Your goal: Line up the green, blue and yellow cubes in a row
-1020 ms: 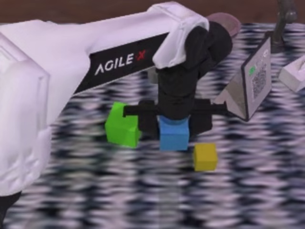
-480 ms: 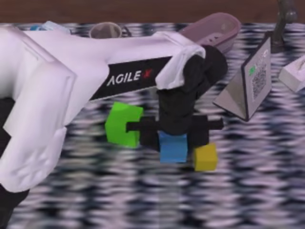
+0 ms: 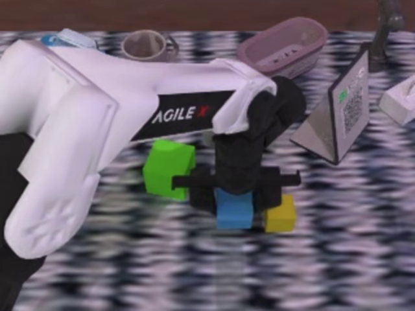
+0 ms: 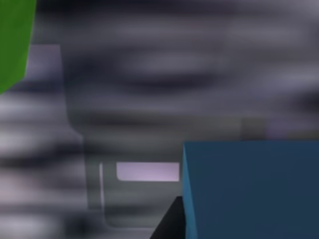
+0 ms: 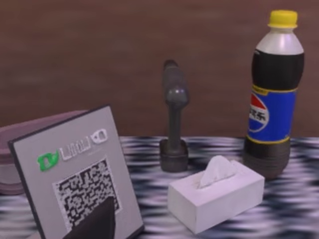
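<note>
Reaching in from the desk's left edge, my left gripper points straight down, apparently clamped on the blue cube mid-desk. Yellow cube touches its right finger; green cube sits near its left. Farther back: QR placard, pink tub, glass cup.

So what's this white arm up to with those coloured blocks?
The left gripper is shut on the blue cube, holding it between the green cube and the yellow cube on the patterned table. Blue sits close beside yellow, while a gap separates it from green, so the row is nearly formed. The right arm is parked off at the table's right, out of the top view.
</note>
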`<state>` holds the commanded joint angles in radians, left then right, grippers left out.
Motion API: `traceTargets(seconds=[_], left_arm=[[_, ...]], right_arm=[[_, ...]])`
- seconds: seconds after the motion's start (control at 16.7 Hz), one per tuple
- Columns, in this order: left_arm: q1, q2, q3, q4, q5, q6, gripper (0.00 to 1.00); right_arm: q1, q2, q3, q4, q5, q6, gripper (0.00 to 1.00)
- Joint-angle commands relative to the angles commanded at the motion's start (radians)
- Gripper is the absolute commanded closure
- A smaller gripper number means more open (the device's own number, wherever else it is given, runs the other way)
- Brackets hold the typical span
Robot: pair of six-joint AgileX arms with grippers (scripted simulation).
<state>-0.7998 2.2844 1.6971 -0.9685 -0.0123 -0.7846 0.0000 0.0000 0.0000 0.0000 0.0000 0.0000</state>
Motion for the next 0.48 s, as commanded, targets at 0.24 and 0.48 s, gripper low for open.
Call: traceTargets(seconds=[0.24,0.48], left_arm=[[0.000,0.000,0.000,0.000,0.000,0.000,0.62],[0.000,0.000,0.000,0.000,0.000,0.000,0.32]], right_arm=[[0.000,0.000,0.000,0.000,0.000,0.000,0.00],[0.000,0.000,0.000,0.000,0.000,0.000,0.00]])
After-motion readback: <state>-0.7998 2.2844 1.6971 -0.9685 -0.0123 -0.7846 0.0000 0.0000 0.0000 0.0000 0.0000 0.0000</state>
